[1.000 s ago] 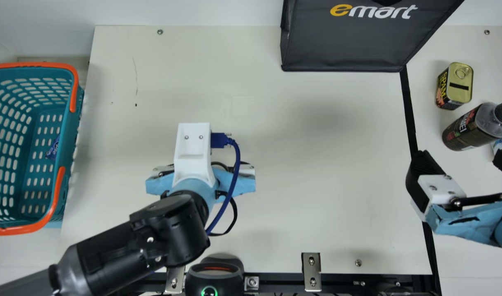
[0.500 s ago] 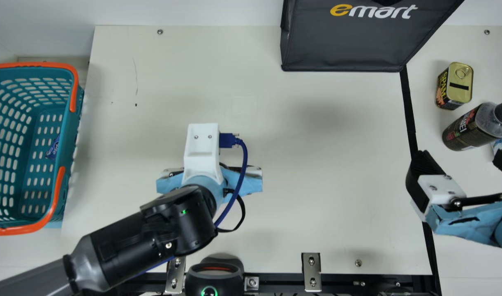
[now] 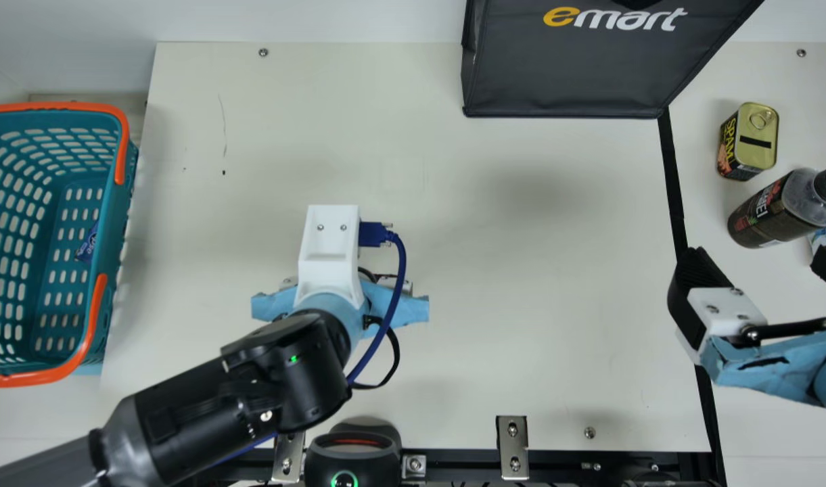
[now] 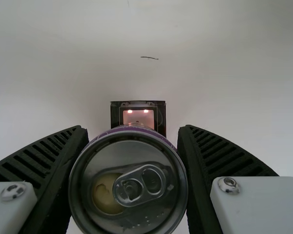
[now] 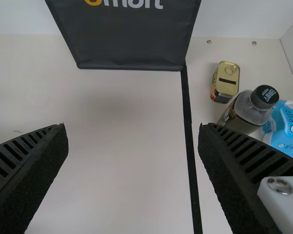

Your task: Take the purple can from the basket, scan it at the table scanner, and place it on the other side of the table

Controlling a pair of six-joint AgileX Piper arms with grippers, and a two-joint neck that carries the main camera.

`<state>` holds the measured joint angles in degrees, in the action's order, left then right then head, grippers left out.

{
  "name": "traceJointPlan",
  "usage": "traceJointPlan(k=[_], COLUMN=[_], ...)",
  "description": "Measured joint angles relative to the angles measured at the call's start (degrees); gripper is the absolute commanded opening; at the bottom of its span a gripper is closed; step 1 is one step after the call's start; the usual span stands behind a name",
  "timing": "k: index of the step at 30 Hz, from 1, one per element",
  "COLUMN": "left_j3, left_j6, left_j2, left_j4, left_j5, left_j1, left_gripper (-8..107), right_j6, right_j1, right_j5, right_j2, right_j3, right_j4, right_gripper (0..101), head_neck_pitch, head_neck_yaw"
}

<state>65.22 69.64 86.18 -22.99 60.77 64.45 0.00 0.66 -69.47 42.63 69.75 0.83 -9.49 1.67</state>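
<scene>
In the main view my left gripper (image 3: 339,304) is over the left-middle part of the table, its fingers hidden under the wrist. The left wrist view shows my left gripper (image 4: 133,129) shut on the can (image 4: 128,183), its pull-tab end facing the camera and a purple edge visible. Just beyond the can is a small black-framed scanner window (image 4: 138,116) with two pinkish lights, partly covered by the can. At the main view's right my right gripper (image 3: 764,265) stands open; in the right wrist view nothing is between the fingers of my right gripper (image 5: 133,129).
A teal basket (image 3: 100,297) with a small blue packet (image 3: 86,245) is at the left. A dark bag (image 3: 561,74) stands at the back. A yellow-topped tin (image 3: 758,135), a bottle (image 3: 771,210) and a blue-white pack (image 5: 288,126) are right. A black device (image 3: 353,460) sits at the front edge.
My left arm has shifted rightward over the table, then slightly back left, ending a little right of where it was at first. The right arm has kept still.
</scene>
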Motion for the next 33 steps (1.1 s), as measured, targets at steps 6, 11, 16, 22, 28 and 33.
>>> traceJointPlan(k=[6,11,16,22,28,33], left_j3=[-1.76,-3.8,-5.75,-6.76,-6.53,-5.7], left_j6=[-5.52,-13.34,-22.57,-36.45,-51.74,-64.93], left_j2=[-3.27,-6.26,-8.88,-11.12,-11.85,-11.96], left_j4=[1.49,4.19,7.98,14.64,22.06,28.02], left_j5=[-2.22,-5.15,-8.17,-10.57,-10.78,-9.41], left_j1=[-0.34,-2.06,-4.73,-8.3,-12.17,-15.52], left_gripper=[-8,-8,-8,-8,-8,-8], right_j6=[0.0,0.0,0.0,0.0,0.0,0.0], right_j1=[0.0,0.0,0.0,0.0,0.0,0.0], right_j5=[0.0,0.0,0.0,0.0,0.0,0.0], right_j2=[0.0,0.0,0.0,0.0,0.0,0.0], right_j3=[0.0,0.0,0.0,0.0,0.0,0.0], right_j4=[0.0,0.0,0.0,0.0,0.0,0.0], right_gripper=[95,95,95,95,95,95], head_neck_pitch=[0.0,0.0,0.0,0.0,0.0,0.0], head_neck_yaw=[0.0,0.0,0.0,0.0,0.0,0.0])
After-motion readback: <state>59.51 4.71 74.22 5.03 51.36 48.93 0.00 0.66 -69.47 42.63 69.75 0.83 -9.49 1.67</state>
